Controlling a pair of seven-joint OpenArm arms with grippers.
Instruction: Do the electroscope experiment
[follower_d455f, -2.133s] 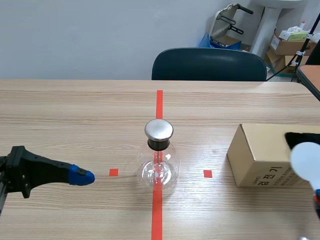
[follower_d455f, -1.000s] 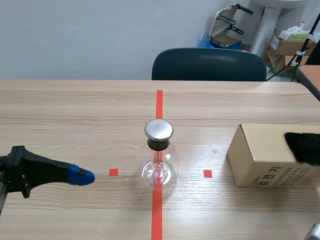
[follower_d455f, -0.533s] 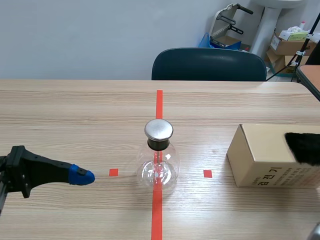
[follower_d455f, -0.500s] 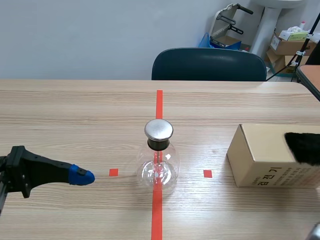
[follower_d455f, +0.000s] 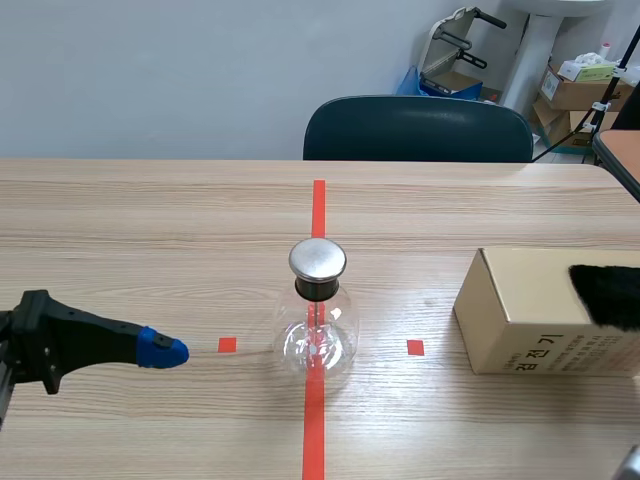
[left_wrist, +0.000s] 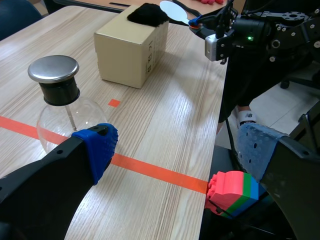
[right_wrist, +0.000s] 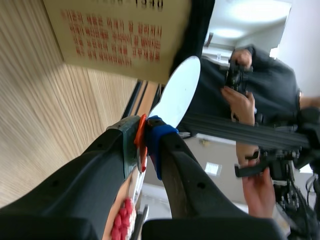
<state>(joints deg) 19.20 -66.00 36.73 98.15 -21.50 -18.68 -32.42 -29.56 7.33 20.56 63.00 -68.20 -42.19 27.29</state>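
Observe the electroscope (follower_d455f: 317, 322) on the red line (follower_d455f: 318, 205) of the tabletop (follower_d455f: 150, 220), your left pincer (left_wrist: 177, 150) spread apart to its left, your right pincer (right_wrist: 145, 140) clamped on a white paddle (right_wrist: 177, 92) to its right.

Left gripper (left_wrist: 175, 150) spread, right gripper (right_wrist: 146, 139) clamps paddle (right_wrist: 177, 92)

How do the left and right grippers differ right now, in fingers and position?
The left gripper has its fingers apart with nothing between them; the right gripper is shut on the white paddle. The left gripper is held raised beside the glass flask; the right gripper is over by the cardboard box. Both are black with two thick fingers.
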